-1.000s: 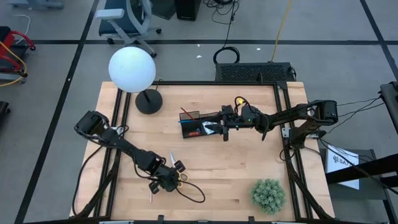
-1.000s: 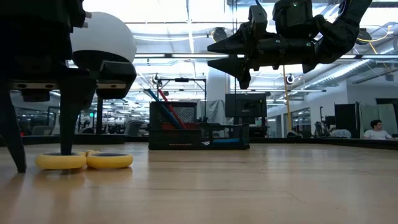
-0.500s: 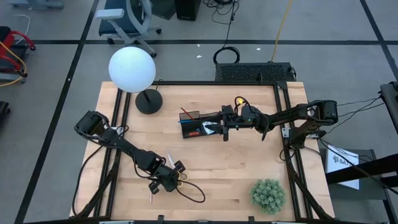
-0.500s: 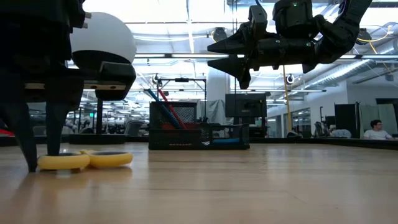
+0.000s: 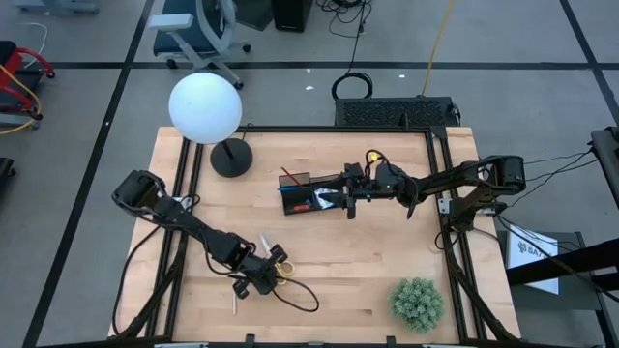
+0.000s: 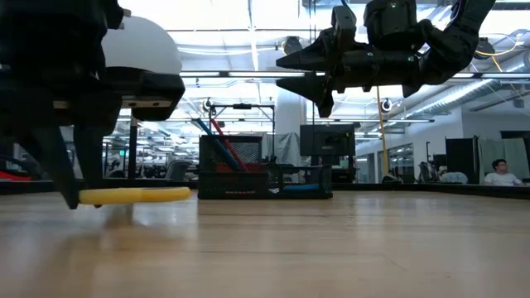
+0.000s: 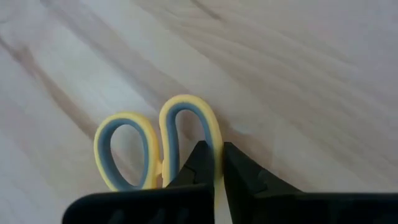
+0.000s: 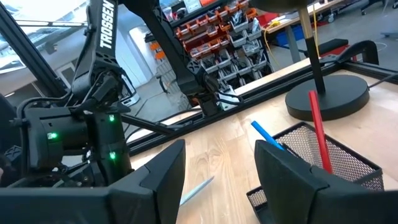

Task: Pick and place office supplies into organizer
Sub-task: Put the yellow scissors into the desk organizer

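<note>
Scissors [image 7: 158, 146] lie near the table's [image 5: 368, 261] front edge, yellow handles gripped by the left gripper [image 5: 263, 275]: its fingers [image 7: 199, 163] pinch the rim of one handle loop. In the low view the handles [image 6: 135, 195] appear raised just off the wood. Right gripper [image 5: 332, 196] hovers with jaws wide over the organizer [image 5: 308, 194] at mid-table, holding nothing. A red pen [image 8: 319, 130] and a blue pen [image 8: 267, 134] stand tilted in the organizer's mesh compartment.

From above we look straight down on the table [image 5: 368, 261]; the low camera looks level across it; both show the organizer [image 5: 308, 193].
</note>
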